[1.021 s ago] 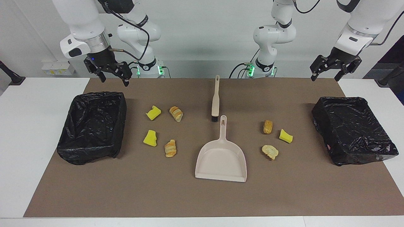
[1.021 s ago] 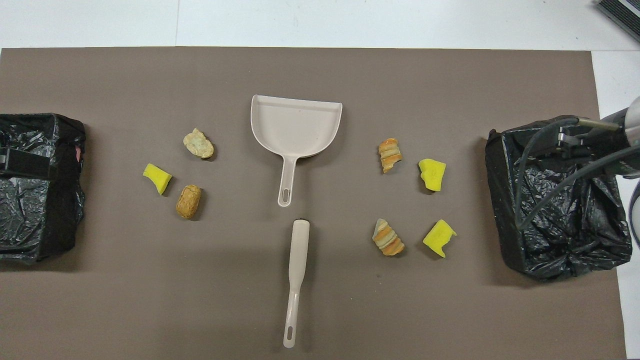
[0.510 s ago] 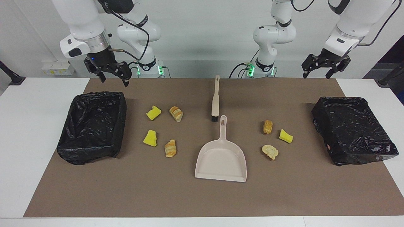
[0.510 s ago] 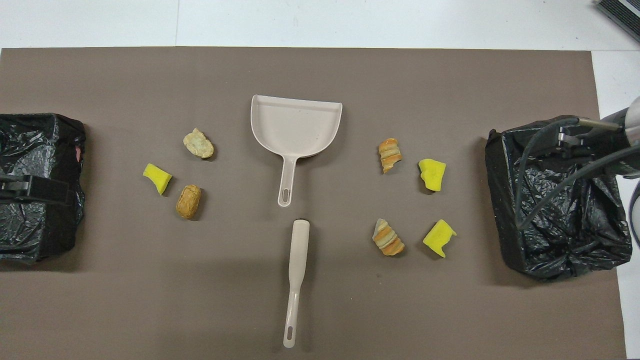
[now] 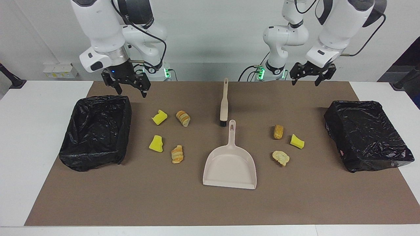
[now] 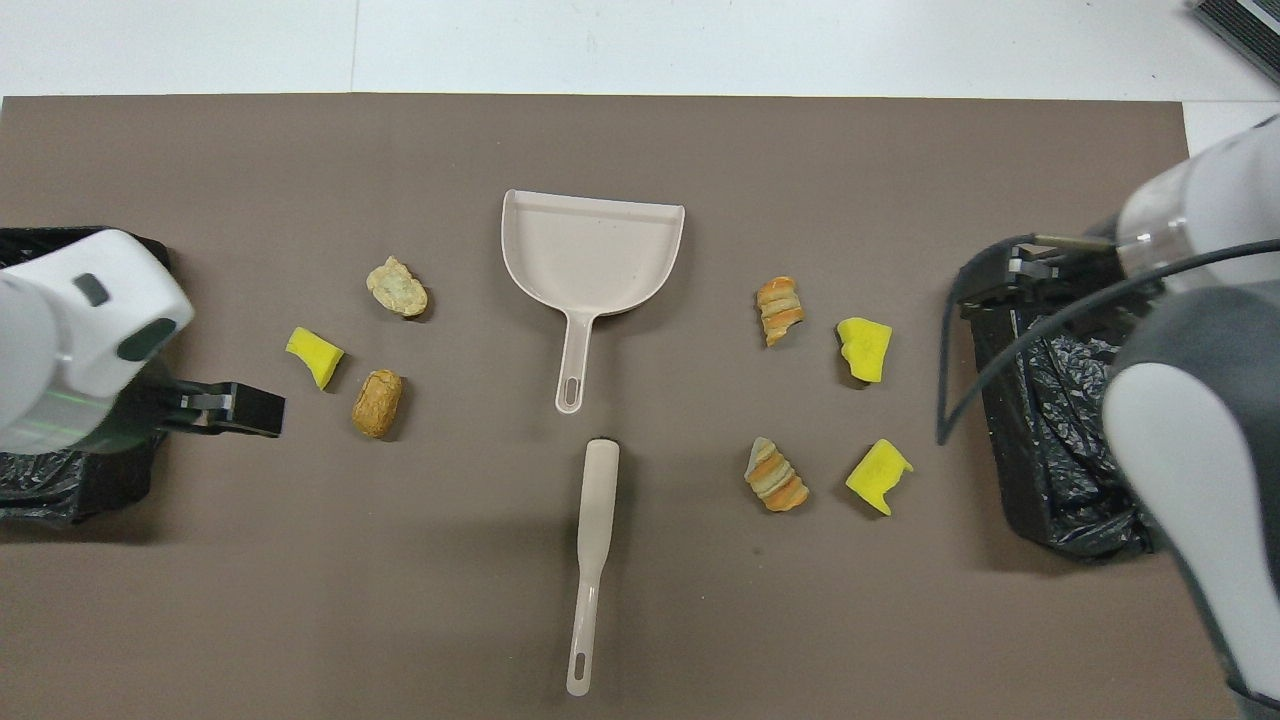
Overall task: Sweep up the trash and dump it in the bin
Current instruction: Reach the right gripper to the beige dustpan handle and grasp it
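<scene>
Facing view is showing both arms raised over the robots' edge of the brown mat (image 5: 210, 206), neither holding anything. Right gripper (image 5: 126, 86) is hanging with its fingers apart over the mat's corner beside the black-lined bin (image 5: 95, 131) at the right arm's end. Left gripper (image 5: 308, 77) is hovering, fingers likewise apart, over the mat's robot-side edge, inward of the second black-lined bin (image 5: 367, 134) at the left arm's end of the table.

Both bins are sitting with nothing visible inside but crumpled liner. The dustpan (image 5: 230, 164) is lying empty at mid-mat, its mouth toward the mat's edge farthest from the robots, its handle pointing at the brush (image 5: 223, 103), which is lying close to it without touching.

The trash (image 5: 170, 136) is lying on the mat in two loose groups: four pieces between the dustpan and the right arm's bin, and three (image 5: 285, 144) between the dustpan and the left arm's bin. None is touching a bin, the pan or the brush.

Open mat is stretching along the whole edge farthest from the robots, and white table (image 5: 36, 141) is showing at both ends.
</scene>
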